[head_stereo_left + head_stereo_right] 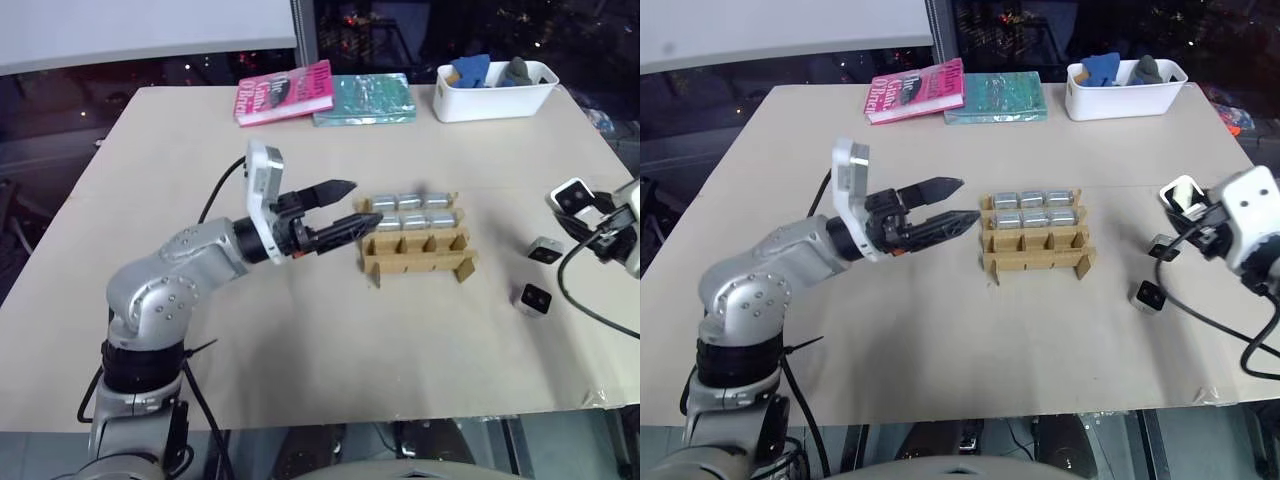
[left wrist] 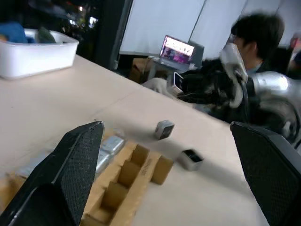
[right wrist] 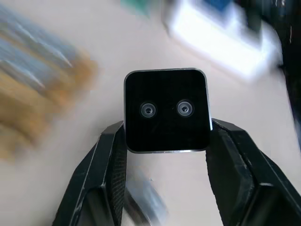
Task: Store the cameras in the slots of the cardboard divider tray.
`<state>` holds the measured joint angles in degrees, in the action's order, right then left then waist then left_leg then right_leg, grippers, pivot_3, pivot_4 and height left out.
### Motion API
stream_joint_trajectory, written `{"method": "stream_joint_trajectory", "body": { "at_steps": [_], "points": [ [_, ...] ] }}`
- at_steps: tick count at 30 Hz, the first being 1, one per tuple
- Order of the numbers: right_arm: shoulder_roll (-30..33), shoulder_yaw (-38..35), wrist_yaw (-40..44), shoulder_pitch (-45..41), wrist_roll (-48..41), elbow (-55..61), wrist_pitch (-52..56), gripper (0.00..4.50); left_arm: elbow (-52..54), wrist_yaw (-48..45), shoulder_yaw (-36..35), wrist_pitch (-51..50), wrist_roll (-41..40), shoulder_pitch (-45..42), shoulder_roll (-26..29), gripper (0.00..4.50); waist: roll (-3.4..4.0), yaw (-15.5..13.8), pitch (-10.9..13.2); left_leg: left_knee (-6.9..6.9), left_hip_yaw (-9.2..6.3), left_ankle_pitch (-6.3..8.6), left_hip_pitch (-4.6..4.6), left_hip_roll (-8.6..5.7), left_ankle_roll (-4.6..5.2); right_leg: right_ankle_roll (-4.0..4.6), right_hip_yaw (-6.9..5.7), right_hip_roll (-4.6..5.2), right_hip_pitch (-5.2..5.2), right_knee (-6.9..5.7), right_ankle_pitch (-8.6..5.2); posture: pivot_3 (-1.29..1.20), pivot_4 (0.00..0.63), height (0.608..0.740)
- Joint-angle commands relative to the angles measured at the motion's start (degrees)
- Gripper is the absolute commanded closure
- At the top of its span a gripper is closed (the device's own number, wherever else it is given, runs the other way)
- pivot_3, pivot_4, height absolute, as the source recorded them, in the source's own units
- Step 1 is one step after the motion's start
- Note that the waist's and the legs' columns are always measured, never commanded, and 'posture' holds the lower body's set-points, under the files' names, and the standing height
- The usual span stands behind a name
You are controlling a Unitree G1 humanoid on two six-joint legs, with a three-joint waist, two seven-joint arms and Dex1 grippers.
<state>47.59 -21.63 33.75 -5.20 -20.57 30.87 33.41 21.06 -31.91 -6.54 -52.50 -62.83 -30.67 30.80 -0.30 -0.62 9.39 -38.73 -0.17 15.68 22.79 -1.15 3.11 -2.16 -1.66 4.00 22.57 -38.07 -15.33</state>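
Table (image 1: 300,340) | cardboard divider tray (image 1: 415,262): six cameras (image 1: 412,211), front row empty

— What can't you make out?
— My right gripper (image 1: 590,215) is partly cut off at the head view's edge. In its wrist view the cardboard divider tray (image 3: 33,94) and white bin (image 3: 221,40) smear into blur.
— And the bin's contents?
— Too small to tell.

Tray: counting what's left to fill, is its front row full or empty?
Empty: the tray's front three slots show bare cardboard; cameras fill the back rows.
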Motion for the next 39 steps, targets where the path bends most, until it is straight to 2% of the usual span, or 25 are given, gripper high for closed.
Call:
{"method": "stream_joint_trajectory", "body": {
  "at_steps": [1, 5, 7, 13, 20, 23, 27, 28, 29, 30, 31, 32, 33, 34, 37, 39],
  "points": [
    [-1.5, 9.6, -2.4, -4.7, 4.1, 9.0, -4.0, 2.64, -4.7, 8.0, -0.6, -5.9, -6.6, -5.9, -4.0, 0.00, -0.01, -0.1, 0.0, -0.04, 0.00, 0.00, 0.01, -0.01, 0.00, -0.01, 0.00, -0.01, 0.00, -0.01, 0.01, 0.00, 0.150, 0.740],
    [-4.0, 19.4, -3.8, -9.1, 9.4, 10.7, -6.9, 2.64, -9.6, 15.0, -1.2, -9.5, -12.3, -10.4, -9.5, 0.00, -0.06, -0.2, 0.0, -0.28, -0.12, 0.00, 0.10, -0.09, 0.00, -0.06, -0.09, -0.01, -0.03, -0.04, 0.04, 0.00, 0.150, 0.740],
    [-5.1, 22.4, -4.1, -10.7, 11.5, 11.0, -7.8, 2.64, -11.0, 17.8, -1.0, -10.4, -12.6, -11.5, -11.2, 0.00, -0.10, -0.2, 0.1, -0.35, -0.16, 0.00, 0.14, -0.11, -0.01, -0.07, -0.11, 0.02, -0.03, -0.04, 0.04, 0.00, 0.150, 0.740],
    [-8.2, 25.4, -4.6, -12.9, 13.6, 11.4, -7.4, 2.64, -10.6, 21.2, -1.2, -11.6, -14.7, -11.1, -13.5, 0.00, -0.09, -0.1, 0.1, -0.36, -0.23, -0.02, 0.13, -0.10, -0.05, -0.07, -0.09, 0.02, -0.01, -0.07, 0.05, 0.00, 0.150, 0.740],
    [-10.3, 26.6, -4.7, -14.7, 15.0, 12.3, -6.3, 2.64, -11.0, 21.8, -0.2, -12.6, -14.1, -10.7, -13.7, 0.00, -0.09, -0.2, 0.1, -0.37, -0.23, -0.03, 0.12, -0.13, -0.07, -0.07, -0.08, 0.03, -0.01, -0.08, 0.05, 0.00, 0.150, 0.740],
    [-10.7, 26.7, -4.7, -15.2, 15.2, 12.7, -5.5, 2.64, -11.5, 21.4, -0.1, -12.8, -14.1, -10.8, -13.9, 0.76, -0.09, -0.2, 0.1, -0.37, -0.24, -0.03, 0.12, -0.14, -0.07, -0.07, -0.08, 0.03, -0.02, -0.08, 0.05, 0.00, 0.150, 0.740],
    [-11.3, 26.7, -4.1, -15.9, 14.7, 13.3, -4.1, 2.64, -11.9, 21.0, 0.1, -12.9, -13.7, -10.9, -14.3, 2.59, -0.09, -0.2, 0.1, -0.37, -0.24, -0.03, 0.11, -0.14, -0.08, -0.07, -0.08, 0.03, -0.01, -0.08, 0.05, 0.00, 0.150, 0.740],
    [-11.5, 26.5, -3.8, -16.0, 14.0, 13.5, -3.4, 2.64, -12.1, 21.0, 0.0, -12.8, -13.7, -11.1, -14.5, 3.23, -0.09, -0.2, 0.1, -0.37, -0.24, -0.03, 0.12, -0.14, -0.08, -0.07, -0.08, 0.03, -0.02, -0.08, 0.05, 0.00, 0.150, 0.740],
    [-11.9, 26.1, -3.5, -16.1, 12.9, 13.7, -2.7, 2.64, -12.5, 21.1, -0.3, -12.7, -13.8, -11.3, -14.7, 3.38, -0.09, -0.2, 0.1, -0.37, -0.24, -0.03, 0.12, -0.14, -0.08, -0.07, -0.08, 0.03, -0.01, -0.08, 0.05, 0.00, 0.150, 0.740],
    [-12.1, 25.8, -3.4, -16.2, 12.2, 13.9, -2.1, 1.61, -12.7, 21.1, -0.4, -12.7, -13.8, -11.5, -14.8, 3.74, -0.09, -0.2, 0.1, -0.36, -0.24, -0.03, 0.11, -0.14, -0.08, -0.07, -0.08, 0.03, -0.01, -0.08, 0.05, 0.00, 0.150, 0.740],
    [-12.2, 25.8, -3.3, -16.3, 12.0, 14.0, -1.7, 1.25, -12.9, 20.9, -0.4, -12.7, -13.7, -11.7, -14.7, 3.74, -0.09, -0.2, 0.1, -0.36, -0.24, -0.03, 0.11, -0.14, -0.08, -0.07, -0.08, 0.03, -0.02, -0.09, 0.05, 0.00, 0.150, 0.740],
    [-12.2, 25.8, -3.2, -16.3, 11.9, 14.1, -1.6, 0.59, -12.9, 20.7, -0.4, -12.8, -13.6, -11.8, -14.7, 3.75, -0.09, -0.1, 0.1, -0.36, -0.24, -0.03, 0.11, -0.14, -0.08, -0.07, -0.08, 0.03, -0.01, -0.09, 0.05, 0.00, 0.150, 0.740],
    [-12.1, 26.0, -3.2, -16.4, 12.1, 14.2, -1.5, 0.25, -12.9, 20.4, -0.4, -12.8, -13.6, -11.8, -14.6, 3.75, -0.09, -0.1, 0.1, -0.36, -0.24, -0.03, 0.11, -0.14, -0.08, -0.07, -0.08, 0.03, -0.01, -0.09, 0.05, 0.00, 0.150, 0.740],
    [-12.0, 26.2, -3.5, -16.4, 12.6, 14.4, -1.5, 0.00, -13.0, 20.0, -0.5, -12.7, -13.4, -11.9, -14.5, 3.75, -0.09, -0.1, 0.1, -0.36, -0.24, -0.03, 0.11, -0.15, -0.08, -0.07, -0.07, 0.03, -0.01, -0.09, 0.05, 0.00, 0.150, 0.740],
    [-12.4, 25.1, -4.8, -14.5, 12.8, 15.5, 0.4, 0.00, -12.2, 15.3, 1.0, -9.3, -7.9, -12.3, -12.7, 3.75, -0.09, -0.2, 0.1, -0.36, -0.24, -0.03, 0.11, -0.16, -0.08, -0.07, -0.08, 0.03, -0.01, -0.09, 0.05, 0.00, 0.150, 0.740],
    [-16.2, 18.7, -3.9, -10.8, 4.1, 16.3, 1.5, 0.00, -13.5, 9.7, 2.8, -6.2, -2.3, -13.0, -9.9, 3.75, -0.12, -0.2, 0.0, -0.35, -0.25, -0.03, 0.11, -0.16, -0.08, -0.07, -0.09, 0.02, -0.01, -0.09, 0.05, 0.00, 0.150, 0.740]
  ]
}}
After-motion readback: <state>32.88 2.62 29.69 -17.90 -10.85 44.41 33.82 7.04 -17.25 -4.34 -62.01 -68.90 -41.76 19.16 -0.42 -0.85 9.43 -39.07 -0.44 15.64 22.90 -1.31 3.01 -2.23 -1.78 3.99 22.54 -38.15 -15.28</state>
